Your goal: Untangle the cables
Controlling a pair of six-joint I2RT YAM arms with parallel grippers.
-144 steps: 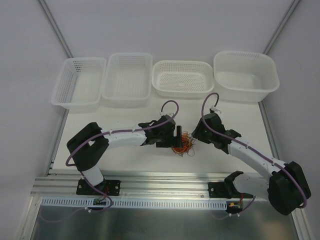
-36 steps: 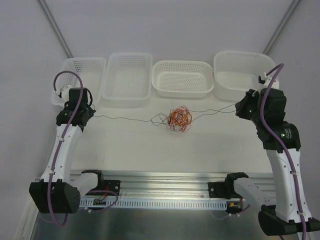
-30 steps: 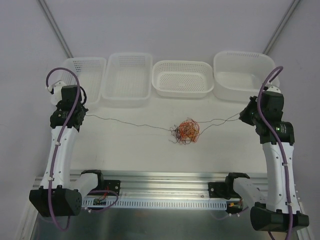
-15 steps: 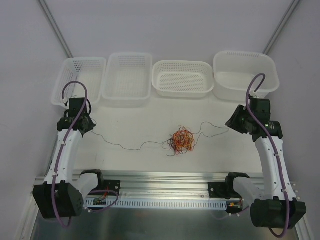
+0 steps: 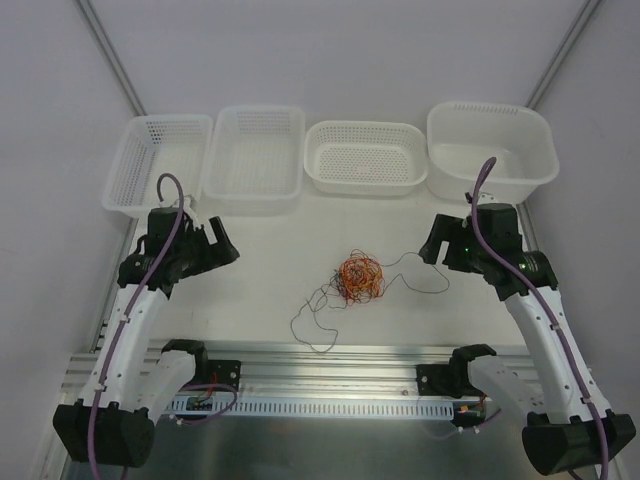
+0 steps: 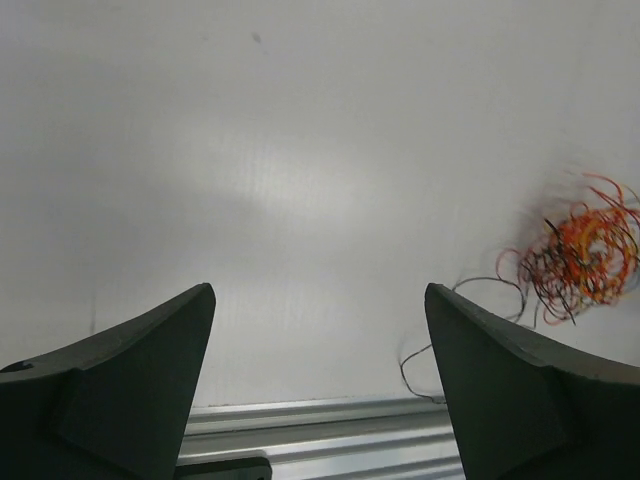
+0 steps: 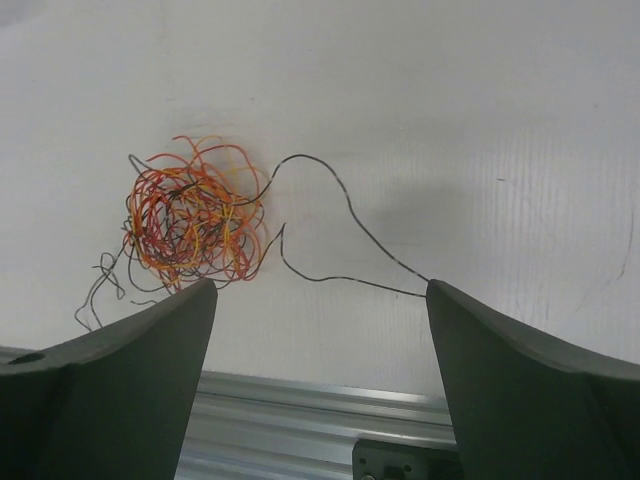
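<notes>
Noted a loose dark grey strand point(image 5: 310, 322) trailing toward the near rail point(image 5: 330, 365). Found left gripper point(image 5: 225, 250) and right gripper point(image 5: 428, 252) both spread wide, gripping nothing, flanking the cables point(image 5: 358, 277) bunched mid-table. Recorded four white baskets point(image 5: 365, 182) along the far edge.

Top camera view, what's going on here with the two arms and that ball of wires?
Two robot arms are untangling the cables, mostly an orange-and-red knot on the table. Thin dark strands trail out on both sides. The left gripper and right gripper are both open, holding nothing, one either side of the knot.
</notes>
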